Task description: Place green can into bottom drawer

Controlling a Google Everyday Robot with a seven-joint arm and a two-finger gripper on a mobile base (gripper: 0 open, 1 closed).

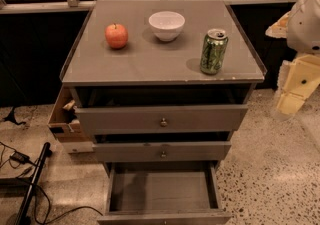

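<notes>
Here, the can (214, 51) stands upright near the front right corner of the worktop (140, 64), its long axis vertical and its silver top facing up. The tool (294, 93), a pale yellow piece under the robot's white arm (306, 19), hangs to the right of the can, well apart from it and beyond the worktop's right edge. The tool is spread fully open.

The coming move likely turns on that gap. The can lies to the left of the tool and a little higher in the frame, so a reach in over the right rim looks the plainest approach.

The bottom drawer (162, 189), lowest of 3, is pulled out below and to the left of the can, its grey floor open to view. The top drawer (125, 119) and middle drawer (130, 151), both with round knobs, sit between the can and that drawer and jut forward a little. A white bowl (166, 25) rests behind and left of the can, and an apple (116, 35) farther left.

The right frame edge cuts off most of the arm. The lower edge clips the bottom drawer's front, and its rear lies in shadow under the middle drawer.
</notes>
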